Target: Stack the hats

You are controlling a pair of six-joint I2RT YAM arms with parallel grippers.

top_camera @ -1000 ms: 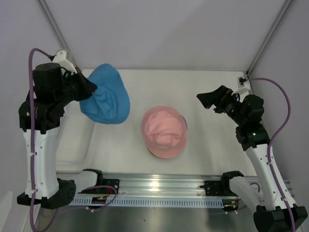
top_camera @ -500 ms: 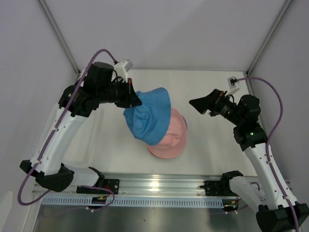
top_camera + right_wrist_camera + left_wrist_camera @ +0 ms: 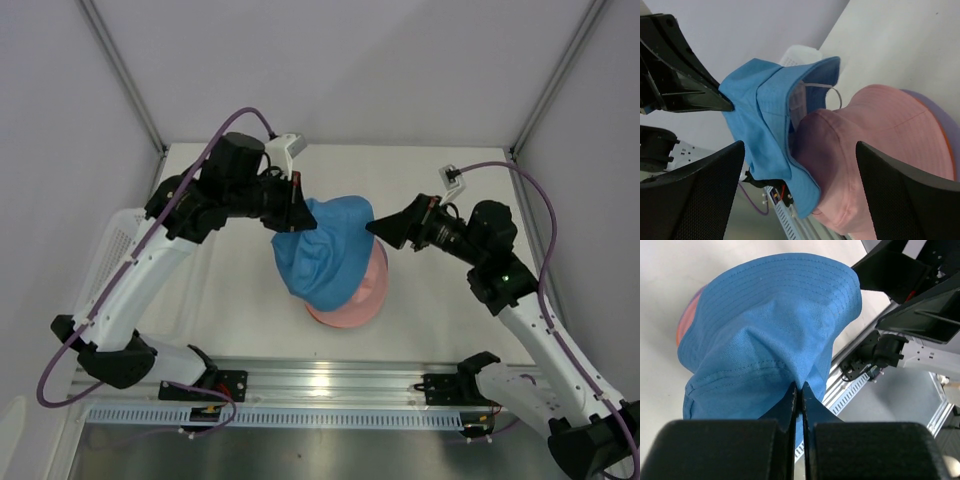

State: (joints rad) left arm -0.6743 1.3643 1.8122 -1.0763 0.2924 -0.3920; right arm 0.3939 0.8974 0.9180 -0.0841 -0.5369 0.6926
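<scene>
My left gripper (image 3: 296, 215) is shut on the crown fabric of the sky blue hat (image 3: 322, 256) and holds it hanging over the light pink hat (image 3: 368, 290) at the table's middle. In the left wrist view the blue hat (image 3: 770, 335) is pinched between the closed fingers (image 3: 799, 390). My right gripper (image 3: 385, 228) is open and empty, just right of the blue hat's brim. In the right wrist view the blue hat (image 3: 765, 125) drapes partly over the pink hat (image 3: 880, 150), with lavender (image 3: 940, 115) and orange (image 3: 946, 145) brim edges showing under the pink one.
A white mesh basket (image 3: 112, 250) stands at the table's left edge, under my left arm. A metal rail (image 3: 320, 385) runs along the near edge. Enclosure walls and posts close in the back and sides.
My left gripper has carried the blue hat from the far left rightward until it hangs over the pink hat. My right gripper has moved left toward the blue hat.
</scene>
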